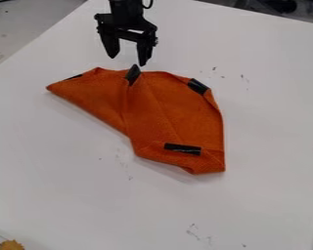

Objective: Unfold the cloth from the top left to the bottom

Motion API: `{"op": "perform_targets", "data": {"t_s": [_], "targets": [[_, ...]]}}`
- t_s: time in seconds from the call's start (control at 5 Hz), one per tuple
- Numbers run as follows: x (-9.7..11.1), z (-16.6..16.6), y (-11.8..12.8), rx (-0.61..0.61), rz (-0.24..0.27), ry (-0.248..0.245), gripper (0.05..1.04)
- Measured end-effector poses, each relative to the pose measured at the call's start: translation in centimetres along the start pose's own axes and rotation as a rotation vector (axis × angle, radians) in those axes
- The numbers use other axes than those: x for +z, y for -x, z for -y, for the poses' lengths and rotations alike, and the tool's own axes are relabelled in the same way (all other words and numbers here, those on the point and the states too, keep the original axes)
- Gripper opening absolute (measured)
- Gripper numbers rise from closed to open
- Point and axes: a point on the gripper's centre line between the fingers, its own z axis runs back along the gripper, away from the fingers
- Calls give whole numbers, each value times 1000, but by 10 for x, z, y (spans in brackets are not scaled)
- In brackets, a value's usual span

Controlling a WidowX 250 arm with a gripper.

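"Listing the tool first, please: state and contents?"

"Gripper point(127, 59), black, one. Upper left of the frame, close to the top edge of the cloth point(103, 95). Fingers point(110, 46) spread wide and pointing down; nothing held."

"And the cloth?"

"Item two: orange, one, folded on the white table point(55, 176). Runs from the left of the frame across the middle. Fitted with dark patches: one point(133, 74) at the top edge, beside the gripper; one point(197, 86) to the upper right; one point(182, 149) near the bottom fold."

"Step in hand?"

"Taking hold at the upper left, I judge. The patch by the gripper looks the likely place. Lower with one fingertip on each side of the raised fabric, then close on the upper layer alone."

"Cautions for handling?"

"Three. First, a deep bite may catch both layers and drag the whole piece. Second, a shallow one may slip off. Third, lift only enough to free the flap before carrying it towards the bottom of the frame, slow and low, so it opens flat."

"Release?"

"Once the flap is laid out. Open fully, then rise straight, lest the edge follow."
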Motion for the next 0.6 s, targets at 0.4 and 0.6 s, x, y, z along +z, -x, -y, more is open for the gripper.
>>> {"op": "perform_targets", "data": {"t_s": [0.4, 0.6], "targets": [[-29, 6, 9, -13, -57, 42, 1000], [-39, 9, 8, -16, -44, 81, 1000]]}}
